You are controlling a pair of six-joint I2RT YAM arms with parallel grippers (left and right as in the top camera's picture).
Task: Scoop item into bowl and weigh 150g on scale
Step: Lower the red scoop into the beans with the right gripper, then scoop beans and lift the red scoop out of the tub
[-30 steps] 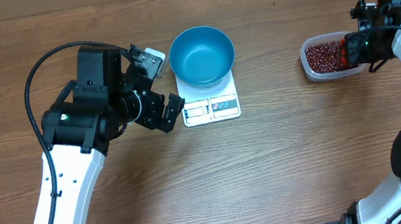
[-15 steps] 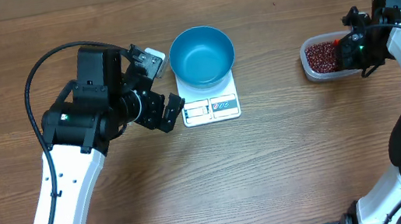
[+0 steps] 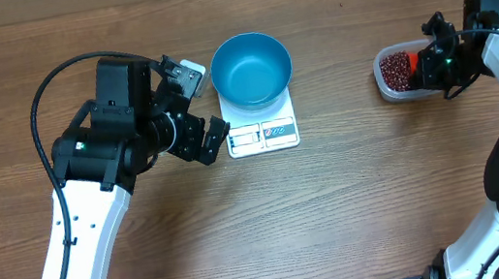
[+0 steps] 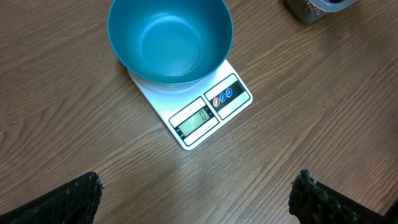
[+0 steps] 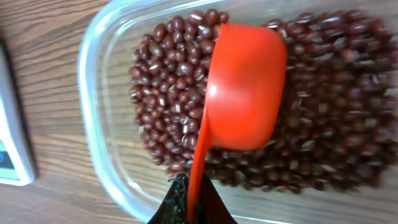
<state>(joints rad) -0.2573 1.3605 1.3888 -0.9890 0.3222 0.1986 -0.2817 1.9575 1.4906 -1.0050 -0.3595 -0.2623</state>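
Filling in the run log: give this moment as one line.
right tool shut on scoop over beans | left tool open | bowl empty on scale

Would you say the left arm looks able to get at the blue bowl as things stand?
Probably yes. The left gripper hangs beside the scale with its jaws wide open, facing the bowl that sits on it, and nothing stands between them in either view.

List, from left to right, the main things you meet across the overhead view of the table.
left claw → bowl → beans → right claw. The scale is left out because it sits under the bowl.
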